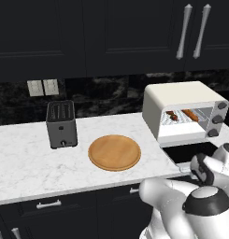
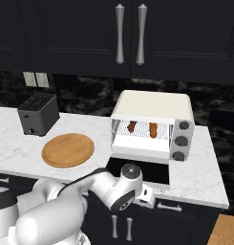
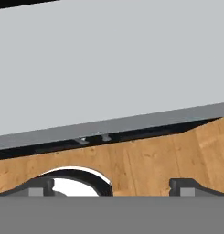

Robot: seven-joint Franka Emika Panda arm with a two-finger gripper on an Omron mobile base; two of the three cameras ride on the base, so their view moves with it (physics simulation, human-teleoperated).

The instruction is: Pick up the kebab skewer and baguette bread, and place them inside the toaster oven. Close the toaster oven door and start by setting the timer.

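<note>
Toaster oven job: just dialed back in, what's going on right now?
Both foods are already on the rack inside the toaster oven: the kebab skewer to the left of the baguette bread. The toaster oven door hangs open, folded down flat in front of the oven. The arm is bent low under that door, and in the hand view the gripper is open and holds nothing. The round wooden board has nothing on it. Closing the door and setting the timer remain.
</note>
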